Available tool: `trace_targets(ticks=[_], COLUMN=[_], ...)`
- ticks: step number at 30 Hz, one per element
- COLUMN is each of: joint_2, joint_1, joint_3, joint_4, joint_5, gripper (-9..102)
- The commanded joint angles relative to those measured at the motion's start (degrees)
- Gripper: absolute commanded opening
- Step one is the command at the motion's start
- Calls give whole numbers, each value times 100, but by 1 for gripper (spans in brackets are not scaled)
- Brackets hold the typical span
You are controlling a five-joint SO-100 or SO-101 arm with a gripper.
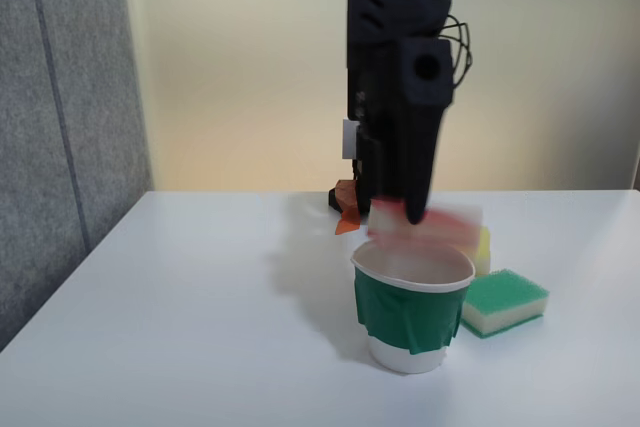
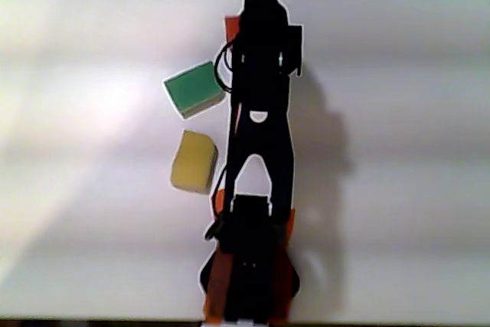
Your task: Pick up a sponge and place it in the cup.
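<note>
- Bench [image 1: 180,327]: white, broad and mostly bare. In the fixed view its left edge runs beside a grey partition [image 1: 60,127], and there is plenty of open surface in front of and left of the cup.
- Arm [image 1: 398,77]: black, hanging straight down over the cup. In the other view it reads as a dark silhouette and covers whatever sits beneath it.
- Cup [image 1: 412,309]: upright paper cup, green band round the middle, mouth open and facing up. Judged light and easy to tip if the rim is knocked.
- Green-topped sponge [image 1: 505,301] sits just beside the cup on its right in the fixed view. A yellow sponge [image 2: 193,161] lies near it. Both crowd that side.
- Sponge [image 1: 428,224]: red top, pale foam, blurred, held level just above the cup rim. Judged soft, light and springy. It spans about the mouth's width, so it may bridge the rim rather than drop in.
- Fingers [image 1: 405,215]: closed on the sponge near its middle. That central hold could let the free ends sag.
</note>
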Motion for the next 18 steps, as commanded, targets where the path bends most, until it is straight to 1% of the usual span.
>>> trace_targets(ticks=[1, 6, 8, 13, 17, 18], joint_2=[132, 158, 176, 413, 747, 826], joint_1=[-26, -18, -18, 26, 35, 35], joint_3=[26, 53, 53, 53, 176, 220], joint_4=[-18, -9, 18, 501, 835, 861], joint_5=[-97, -53, 9, 97, 237, 299], gripper=[44, 45, 43, 13, 0, 0])
